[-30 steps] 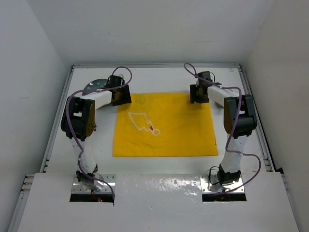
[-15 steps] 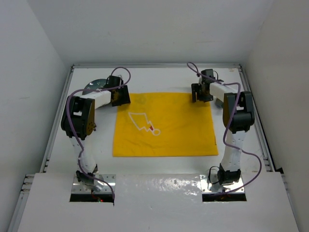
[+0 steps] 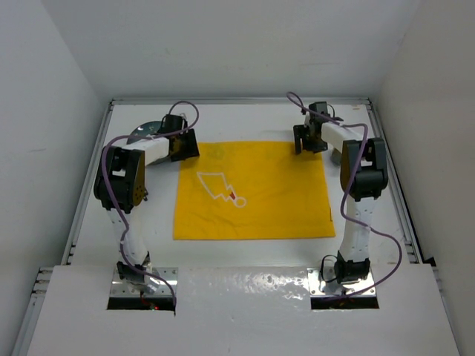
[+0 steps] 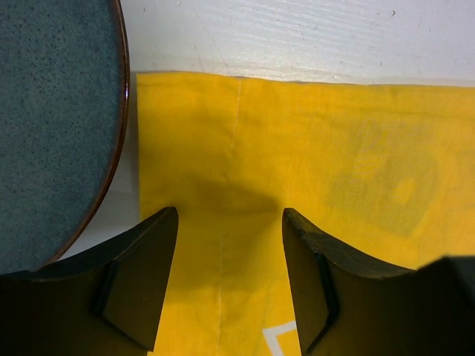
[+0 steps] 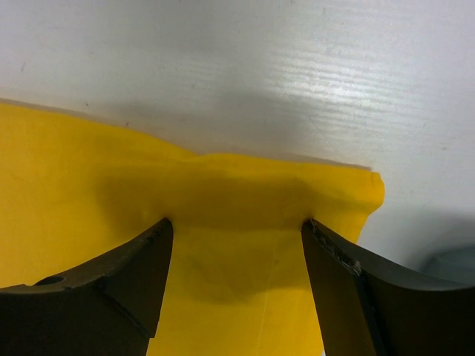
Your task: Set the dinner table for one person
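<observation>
The left gripper [image 4: 230,216] and right gripper [image 5: 234,222], jaws apart, hover over far corners of the placemat [image 3: 252,196] on the dinner table [image 3: 245,119].

Bright, even overhead light. Glare streaks the glossy white panel [image 3: 245,285] at 6 o'clock. My left fingers [image 4: 137,289] and right fingers [image 5: 96,289] read dark, dropping soft shadows on the yellow placemat [image 4: 334,133].

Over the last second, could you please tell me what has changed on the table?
The right gripper has edged slightly toward the far edge, above the far right corner of the yellow mat, and its arm has folded in a little. Nothing was visibly taken or let go; both grippers are open. The left gripper, the yellow mat and the grey plate stayed put.
</observation>
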Tool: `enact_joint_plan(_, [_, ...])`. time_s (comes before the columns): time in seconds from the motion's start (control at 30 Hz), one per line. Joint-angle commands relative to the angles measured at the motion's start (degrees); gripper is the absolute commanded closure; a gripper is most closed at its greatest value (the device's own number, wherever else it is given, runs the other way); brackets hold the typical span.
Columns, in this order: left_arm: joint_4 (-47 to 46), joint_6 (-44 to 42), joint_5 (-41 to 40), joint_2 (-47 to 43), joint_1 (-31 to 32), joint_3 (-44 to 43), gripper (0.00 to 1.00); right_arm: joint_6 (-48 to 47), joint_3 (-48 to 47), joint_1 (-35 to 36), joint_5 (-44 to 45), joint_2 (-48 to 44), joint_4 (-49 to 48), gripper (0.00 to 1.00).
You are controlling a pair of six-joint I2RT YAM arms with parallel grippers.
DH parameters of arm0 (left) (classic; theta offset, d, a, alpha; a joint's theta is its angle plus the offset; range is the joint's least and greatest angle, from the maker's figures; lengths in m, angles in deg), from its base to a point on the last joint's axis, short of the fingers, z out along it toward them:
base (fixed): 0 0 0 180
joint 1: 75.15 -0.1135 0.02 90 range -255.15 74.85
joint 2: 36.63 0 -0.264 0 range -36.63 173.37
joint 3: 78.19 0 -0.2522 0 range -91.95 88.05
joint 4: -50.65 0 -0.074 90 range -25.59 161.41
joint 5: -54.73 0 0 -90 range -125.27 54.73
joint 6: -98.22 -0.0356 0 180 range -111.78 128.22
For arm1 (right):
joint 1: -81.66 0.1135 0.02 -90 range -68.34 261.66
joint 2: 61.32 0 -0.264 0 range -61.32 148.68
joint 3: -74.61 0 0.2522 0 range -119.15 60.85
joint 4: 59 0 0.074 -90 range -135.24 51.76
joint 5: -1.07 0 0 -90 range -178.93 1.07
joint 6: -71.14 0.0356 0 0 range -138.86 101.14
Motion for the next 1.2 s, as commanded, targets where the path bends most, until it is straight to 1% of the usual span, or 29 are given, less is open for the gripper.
enact_joint_plan(0.0, [1.1,-0.9,0.4,-0.1,-1.1,-4.1,0.43,-0.8,-4.2,-0.3,0.8,-0.5,1.7,0.3])
enact_joint_plan(0.1, [3.0,-0.8,0.4,-2.7,-1.1,-6.4,0.42,-0.1,-3.7,-0.2,0.5,-5.2,1.1,0.3])
enact_joint_plan(0.2, [5.6,-0.3,0.2,-8.4,-1.2,-8.4,0.41,1.2,-1.6,0.1,1.0,-11.5,-0.2,0.3])
enact_joint_plan(0.23, [6.5,0.5,-0.5,-9.7,-1.2,-8.8,0.39,1.7,0.0,0.3,1.1,-13.3,-0.6,0.3])
enact_joint_plan(0.3, [8.5,1.2,-1.3,-13.2,-1.4,-8.8,0.33,3.7,1.8,0.3,1.6,-16.9,-1.4,0.3])
enact_joint_plan(0.33, [8.8,2.3,-2.0,-17.1,-1.5,-7.6,0.28,4.6,3.6,0.3,1.8,-20.4,-1.4,0.29])
enact_joint_plan(0.37, [9.2,3.1,-2.0,-21.5,-2.2,-5.3,0.19,6.3,4.5,0.3,1.9,-22.1,-1.4,0.28])
enact_joint_plan(0.4, [9.1,4.0,-2.0,-23.9,-2.9,-5.3,0.14,7.1,5.6,0.3,1.9,-23.9,-1.3,0.27])
enact_joint_plan(0.43, [8.7,5.5,-0.7,-26.2,-3.9,-2.2,0.09,7.8,8.2,0.3,1.8,-27.4,-1.3,0.25])
enact_joint_plan(0.47, [7.6,6.2,0.4,-28.6,-5.9,-0.5,0.01,9.0,9.5,0.3,1.6,-29.3,-1.5,0.24])
enact_joint_plan(0.5, [7.2,7.5,2.0,-33.1,-6.9,3.1,0.0,9.5,12.6,0.3,1.0,-31.2,-1.8,0.2])
enact_joint_plan(0.53, [6.9,8.6,2.3,-35.0,-7.7,4.7,0.0,10.0,14.2,0.3,0.9,-33.1,-1.9,0.19])
enact_joint_plan(0.57, [7.3,9.5,2.2,-37.1,-8.7,6.1,0.0,11.4,15.8,0.3,0.9,-36.9,-1.9,0.18])
enact_joint_plan(0.6, [7.6,10.3,1.8,-40.7,-8.6,8.8,0.0,12.2,17.5,0.4,0.5,-38.8,-2.3,0.16])
enact_joint_plan(0.63, [8.2,10.7,1.9,-42.1,-10.0,9.9,0.0,12.9,21.2,0.3,0.4,-42.7,-2.6,0.13])
enact_joint_plan(0.67, [8.4,10.8,2.1,-44.6,-10.2,10.9,0.0,14.6,23.0,0.3,0.1,-44.6,-3.2,0.12])
enact_joint_plan(0.7, [8.7,11.1,1.8,-45.8,-10.2,13.1,0.0,15.4,26.7,0.3,-0.4,-46.5,-3.5,0.11])
enact_joint_plan(0.77, [8.6,12.0,1.9,-48.4,-10.2,16.9,0.0,17.5,30.5,0.3,-0.6,-51.8,-4.0,0.11])
enact_joint_plan(0.8, [8.5,13.2,1.7,-49.0,-10.2,18.1,0.01,18.0,34.1,0.3,-0.9,-53.5,-4.1,0.1])
enact_joint_plan(0.9, [6.5,16.3,2.9,-49.6,-10.4,22.7,0.02,19.1,38.9,0.3,-1.3,-58.5,-3.4,0.1])
enact_joint_plan(1.0, [2.6,19.8,6.3,-48.3,-12.4,27.4,0.05,20.0,41.3,0.3,-1.3,-61.4,-1.9,0.1])
enact_joint_plan(1.03, [-0.2,21.0,8.0,-48.0,-14.5,28.7,0.07,20.9,41.6,0.3,-2.6,-61.9,-1.7,0.1])
enact_joint_plan(1.07, [-1.9,22.1,11.8,-47.6,-16.1,31.4,0.08,21.5,42.1,0.3,-2.8,-62.8,-1.8,0.1])
enact_joint_plan(1.1, [-3.9,24.1,13.1,-47.3,-17.4,32.8,0.1,21.6,42.6,0.3,-3.1,-63.1,-1.9,0.1])
enact_joint_plan(1.13, [-7.6,24.8,14.1,-47.0,-19.8,34.0,0.12,22.3,42.8,0.3,-3.6,-63.3,-1.9,0.1])
enact_joint_plan(1.17, [-9.2,25.5,14.9,-46.3,-21.0,35.8,0.12,22.4,43.0,0.3,-4.1,-63.2,-2.5,0.11])
